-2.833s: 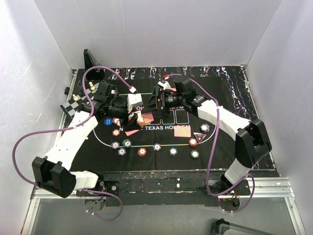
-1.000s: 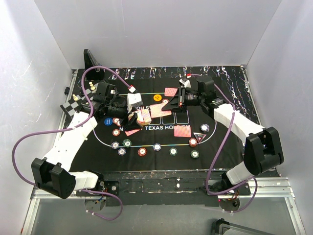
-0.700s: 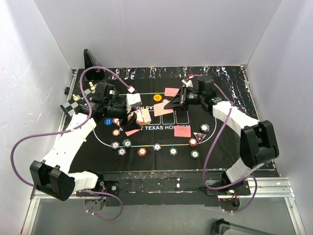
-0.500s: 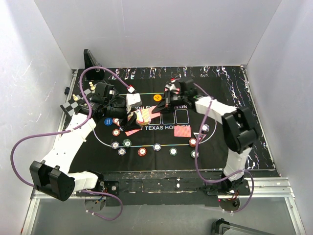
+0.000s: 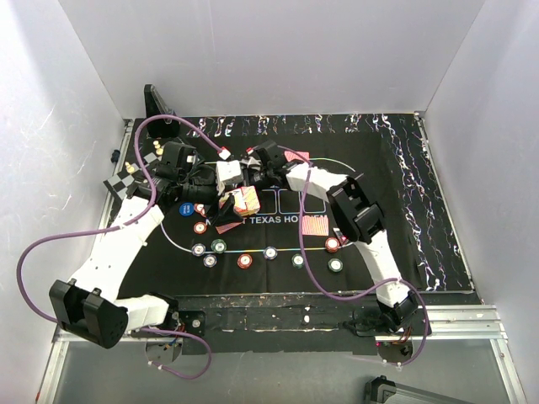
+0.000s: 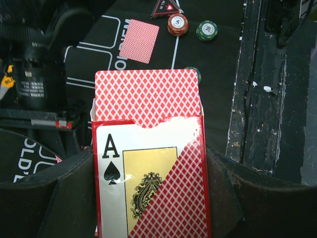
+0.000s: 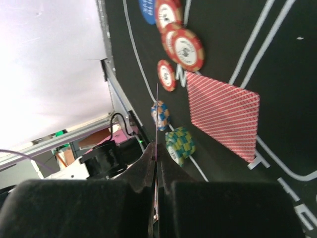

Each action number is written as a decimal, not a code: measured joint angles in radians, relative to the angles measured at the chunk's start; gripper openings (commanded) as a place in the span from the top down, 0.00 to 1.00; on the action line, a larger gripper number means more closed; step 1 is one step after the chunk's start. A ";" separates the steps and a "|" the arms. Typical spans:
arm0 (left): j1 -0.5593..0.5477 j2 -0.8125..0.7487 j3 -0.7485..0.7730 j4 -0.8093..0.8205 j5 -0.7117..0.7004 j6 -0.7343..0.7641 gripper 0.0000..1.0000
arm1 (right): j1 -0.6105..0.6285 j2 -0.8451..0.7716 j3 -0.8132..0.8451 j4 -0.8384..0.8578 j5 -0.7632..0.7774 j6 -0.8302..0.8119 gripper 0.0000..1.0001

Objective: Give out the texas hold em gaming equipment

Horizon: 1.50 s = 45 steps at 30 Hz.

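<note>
A red-patterned card box (image 6: 148,173) with an ace of spades on its face stands between the pads of my left gripper (image 6: 148,198), which is shut on it. Cards (image 6: 147,94) stick out of its open top. In the top view the box (image 5: 244,200) hangs over the mat's left half. My right gripper (image 5: 250,172) reaches in just above it. The right wrist view shows that gripper (image 7: 156,163) shut on a single card (image 7: 156,119) seen edge-on. Chips (image 5: 245,260) lie in an arc along the mat's near line. More red chips (image 7: 187,48) lie near a face-down card (image 7: 223,113).
Another face-down card (image 5: 314,225) lies right of centre, one (image 5: 227,227) lies under the box. A dark triangular marker (image 6: 166,5) sits beside two chip stacks (image 6: 177,24). A small chessboard (image 5: 126,177) sits at the mat's left edge. The right arm's elbow (image 5: 358,210) spans the mat's middle.
My right arm has swung left from the mat's centre-right to the top of the card box, and its jaws have closed on a card. The left arm has held still.
</note>
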 measured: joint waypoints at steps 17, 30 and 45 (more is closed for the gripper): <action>0.000 -0.019 -0.006 0.000 0.006 0.000 1.00 | 0.014 0.076 0.082 -0.235 0.153 -0.140 0.36; 0.000 -0.034 -0.029 0.001 0.006 0.000 1.00 | -0.061 -0.244 -0.078 -0.316 0.222 -0.201 0.15; 0.000 -0.034 -0.040 0.027 0.006 -0.002 1.00 | -0.188 -0.694 -0.453 0.025 0.000 0.006 0.11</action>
